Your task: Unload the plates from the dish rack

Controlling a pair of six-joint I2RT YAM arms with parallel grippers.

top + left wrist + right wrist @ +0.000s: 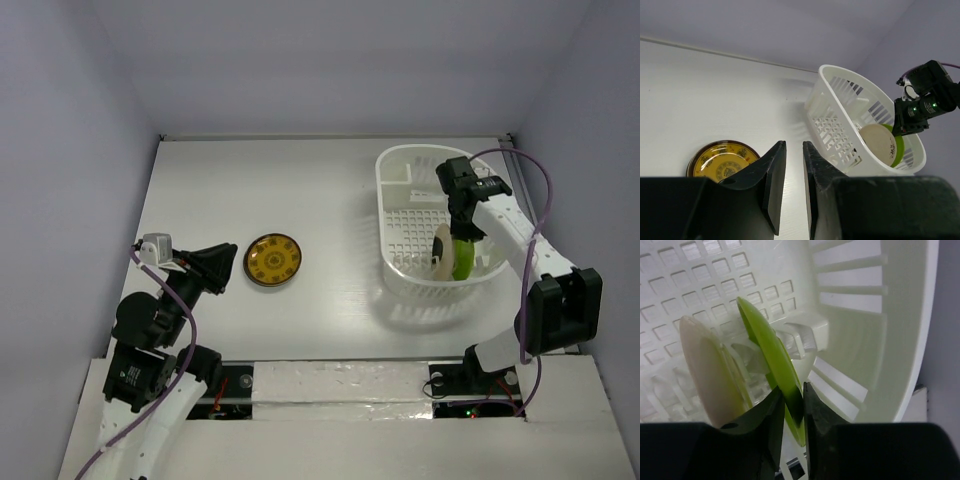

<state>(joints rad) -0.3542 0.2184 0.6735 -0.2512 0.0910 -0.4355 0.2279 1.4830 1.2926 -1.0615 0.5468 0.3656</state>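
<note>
Top view: my right hand (462, 238) is down in the dish rack (385, 170) at right, on the lime green plate (466, 260), which stands on edge beside the cream plate (440, 255). The mustard plate (273, 260) lies flat on the worktop (330, 200), left.

Left wrist: my left hand (794, 150) is nearly together and holds nothing.

Right wrist: jaws pinched on the lime green plate's rim. It's a thin edge grip, so on lifting the plate may pivot or slip, knock the cream plate, or snag the rack wall.
</note>
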